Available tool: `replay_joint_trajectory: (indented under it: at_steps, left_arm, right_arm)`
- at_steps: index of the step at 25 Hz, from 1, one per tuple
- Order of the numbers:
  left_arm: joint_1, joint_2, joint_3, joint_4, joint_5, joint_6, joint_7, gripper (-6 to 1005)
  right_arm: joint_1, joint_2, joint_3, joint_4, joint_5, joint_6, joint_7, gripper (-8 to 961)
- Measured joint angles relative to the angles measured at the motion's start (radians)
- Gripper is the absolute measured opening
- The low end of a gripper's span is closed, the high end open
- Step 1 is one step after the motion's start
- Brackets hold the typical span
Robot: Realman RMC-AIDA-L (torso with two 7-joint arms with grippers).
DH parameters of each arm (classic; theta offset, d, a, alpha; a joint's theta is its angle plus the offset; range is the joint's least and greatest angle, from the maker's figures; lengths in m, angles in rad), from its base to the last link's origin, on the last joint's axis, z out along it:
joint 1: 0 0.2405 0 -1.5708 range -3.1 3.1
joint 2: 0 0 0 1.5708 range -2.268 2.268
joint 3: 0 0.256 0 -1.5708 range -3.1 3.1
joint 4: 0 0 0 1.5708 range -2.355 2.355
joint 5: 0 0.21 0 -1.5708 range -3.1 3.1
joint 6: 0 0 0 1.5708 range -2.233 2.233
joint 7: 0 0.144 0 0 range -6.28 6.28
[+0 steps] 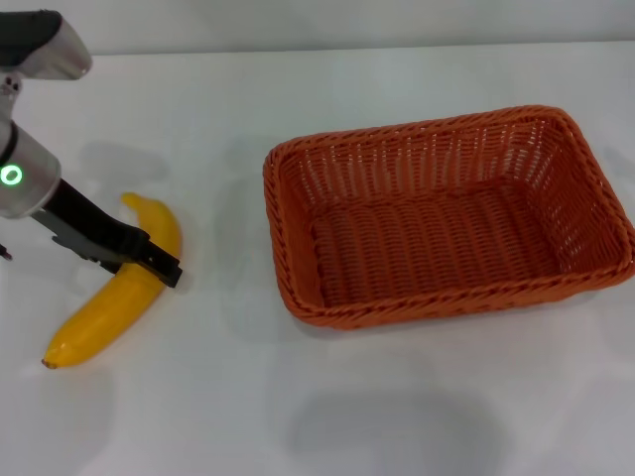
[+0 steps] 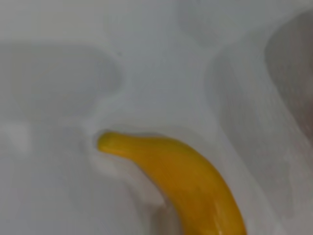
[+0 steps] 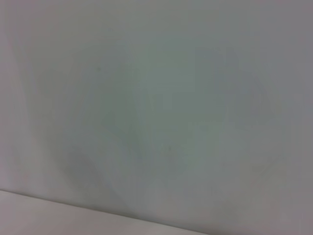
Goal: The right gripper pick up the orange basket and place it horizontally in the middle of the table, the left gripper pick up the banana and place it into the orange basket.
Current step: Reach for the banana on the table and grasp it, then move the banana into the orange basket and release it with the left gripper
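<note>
- The orange basket (image 1: 446, 213) sits on the white table (image 1: 298, 416), to the right of the middle, its long side running across the view and turned slightly askew, open side up and with nothing in it.
- The banana (image 1: 117, 293) lies flat on the table well to the left of the basket, apart from it, with its dark tip toward the near left and its other end pointing away toward the far side.
- The left gripper (image 1: 159, 263) reaches in from the left edge, its silver-grey body (a green ring glowing on it) up near the far left corner, and its black fingers (image 1: 109, 241) come down across the middle of the banana.
- From here the fingers look to be right at the fruit, one on each side of it, but I cannot tell whether they are clamped on it or only straddling it.
- The left wrist view shows the banana close up against the white surface, curving away from the camera.
- The right gripper is nowhere in sight; the right wrist view gives only a plain pale surface.
</note>
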State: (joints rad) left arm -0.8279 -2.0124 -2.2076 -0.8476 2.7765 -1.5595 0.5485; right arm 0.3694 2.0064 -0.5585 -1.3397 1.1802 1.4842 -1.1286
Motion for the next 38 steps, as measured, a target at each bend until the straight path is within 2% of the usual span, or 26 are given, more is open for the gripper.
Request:
replay_joint_trajectory:
  at_steps: [3,8,15,21,23,27,29,31,32,35,38]
  left_arm:
    - [-0.001,-0.010,0.015,0.001,0.005,0.003,-0.007,785]
    - [-0.003,-0.014,0.062,0.002,0.006,0.012,-0.030,783]
    - [-0.010,-0.020,0.066,0.007,0.006,0.013,-0.021,780]
    - [-0.009,-0.018,0.076,0.021,0.009,0.019,-0.016,580]
    - [-0.009,-0.016,0.076,0.016,0.010,0.023,-0.015,551]
    - [-0.014,0.001,0.073,-0.044,0.015,-0.011,-0.015,494]
    - [-0.015,0.015,0.069,-0.122,0.009,-0.052,-0.016,494]
    - [-0.042,0.044,0.067,-0.242,-0.041,-0.130,-0.017,494]
    - [-0.042,0.044,0.067,-0.242,-0.041,-0.130,-0.017,494]
    - [-0.107,0.061,0.072,-0.304,-0.112,-0.205,-0.003,493]
    - [-0.201,0.055,0.078,-0.316,-0.141,-0.243,0.021,493]
  right_arm:
    - [0.008,-0.002,0.000,0.018,0.000,-0.007,-0.002,832]
    - [0.009,-0.003,0.002,0.029,-0.001,-0.027,-0.010,833]
    - [0.010,-0.003,0.000,0.039,-0.002,-0.037,-0.010,832]
    - [0.014,-0.004,0.000,0.044,-0.003,-0.039,-0.005,832]
    - [0.014,-0.004,0.000,0.044,-0.003,-0.039,-0.004,832]
    - [0.014,-0.003,0.001,0.047,-0.004,-0.039,-0.002,833]
    - [0.016,-0.003,0.004,0.048,-0.003,-0.035,0.001,833]
    - [0.018,-0.005,0.005,0.048,-0.002,-0.032,0.004,833]
    - [0.019,-0.005,0.004,0.048,-0.001,-0.031,0.005,833]
    - [0.023,-0.006,0.001,0.048,-0.001,-0.030,0.004,833]
    - [0.034,-0.006,0.001,0.052,0.000,-0.030,-0.002,832]
